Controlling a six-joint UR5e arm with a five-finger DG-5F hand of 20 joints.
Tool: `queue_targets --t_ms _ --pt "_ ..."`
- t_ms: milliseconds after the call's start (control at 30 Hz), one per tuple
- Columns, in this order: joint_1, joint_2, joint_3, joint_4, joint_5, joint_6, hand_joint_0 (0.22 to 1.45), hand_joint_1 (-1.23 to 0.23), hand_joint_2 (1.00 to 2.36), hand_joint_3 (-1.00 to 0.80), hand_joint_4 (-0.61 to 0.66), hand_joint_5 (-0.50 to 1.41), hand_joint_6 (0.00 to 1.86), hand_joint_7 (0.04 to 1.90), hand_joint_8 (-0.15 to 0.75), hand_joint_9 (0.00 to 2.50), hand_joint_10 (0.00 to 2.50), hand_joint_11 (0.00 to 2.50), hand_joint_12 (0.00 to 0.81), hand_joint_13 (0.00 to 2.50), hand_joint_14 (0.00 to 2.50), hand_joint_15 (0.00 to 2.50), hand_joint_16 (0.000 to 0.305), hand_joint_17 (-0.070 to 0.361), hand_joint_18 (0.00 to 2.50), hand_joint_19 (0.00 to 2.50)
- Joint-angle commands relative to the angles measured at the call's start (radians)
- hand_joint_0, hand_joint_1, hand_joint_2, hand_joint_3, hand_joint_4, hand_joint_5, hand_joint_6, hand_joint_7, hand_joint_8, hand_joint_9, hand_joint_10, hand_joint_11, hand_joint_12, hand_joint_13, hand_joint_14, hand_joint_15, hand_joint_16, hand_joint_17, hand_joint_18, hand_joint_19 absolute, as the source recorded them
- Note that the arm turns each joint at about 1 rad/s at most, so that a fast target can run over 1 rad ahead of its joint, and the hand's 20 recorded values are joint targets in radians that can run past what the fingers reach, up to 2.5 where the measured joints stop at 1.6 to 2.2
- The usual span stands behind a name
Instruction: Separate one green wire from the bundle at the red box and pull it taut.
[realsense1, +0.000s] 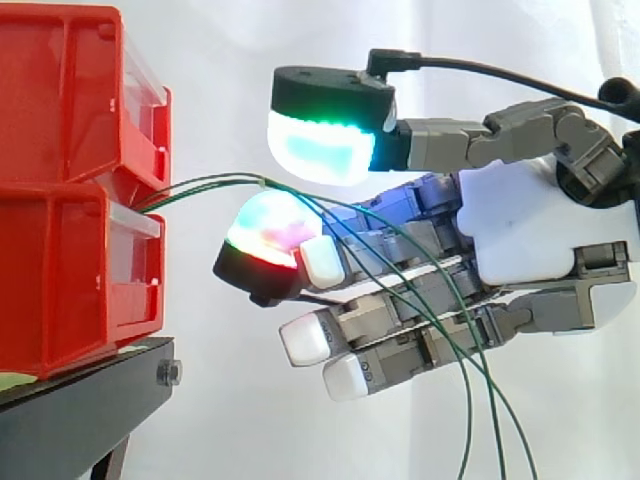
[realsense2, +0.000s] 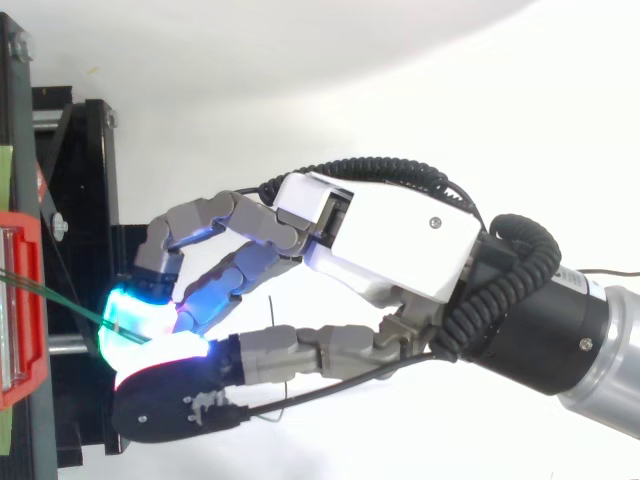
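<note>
We find two glowing pads, the upper cyan-green one (realsense1: 320, 150) and the lower red-green one (realsense1: 268, 232), drawn narrow on the green wires (realsense1: 200, 187) a short way out from the red box (realsense1: 60, 280). Seen from above, they look close with a strand running in between them, but we judge this not yet a pinch. The other fingers (realsense1: 310, 335) lie straight beneath, farther from the box. Beyond the pads, three strands droop across the hand (realsense1: 520, 225) and hang down, away from the box. Risks noted: more than one strand appears to pass between the pads, so a pull away from the box would likely tension the whole bundle rather than one wire. The loose strands lying over the straight fingers could snag there. If the hold comes at the pad edges, a strand may slip out under load. A hard pull could also shift the box on its black stand (realsense1: 80, 400).
</note>
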Motion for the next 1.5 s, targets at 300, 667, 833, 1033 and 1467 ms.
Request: queue_targets --t_ms 300,667,833,1033,1467 --pt "-0.002 0.000 0.001 0.011 -0.002 -0.020 0.64 -0.86 1.01 -0.29 -0.01 -0.17 0.89 0.91 0.231 1.03 0.02 0.69 0.334 0.87 0.02 0.57 0.047 0.106 0.68 0.51" --pt "-0.003 0.000 0.001 0.006 -0.002 -0.010 0.56 -0.63 1.00 -0.50 0.08 -0.15 0.87 0.94 0.246 1.08 0.02 0.68 0.340 0.89 0.02 0.57 0.048 0.109 0.71 0.52" --pt "-0.006 0.000 0.001 0.003 -0.002 -0.006 0.59 -0.63 1.01 -0.37 0.06 -0.15 0.87 0.98 0.243 1.09 0.02 0.69 0.336 0.89 0.02 0.58 0.047 0.106 0.70 0.52" --pt "-0.006 0.000 0.003 0.005 -0.002 -0.006 0.60 -0.78 1.02 -0.17 -0.01 -0.15 0.90 1.02 0.250 1.07 0.02 0.69 0.339 0.89 0.02 0.58 0.048 0.108 0.71 0.52" --pt "-0.017 0.000 0.026 -0.044 -0.004 -0.001 0.71 -0.93 1.00 -0.50 -0.02 -0.16 0.90 0.93 0.224 1.02 0.02 0.68 0.326 0.87 0.02 0.58 0.045 0.102 0.72 0.51"
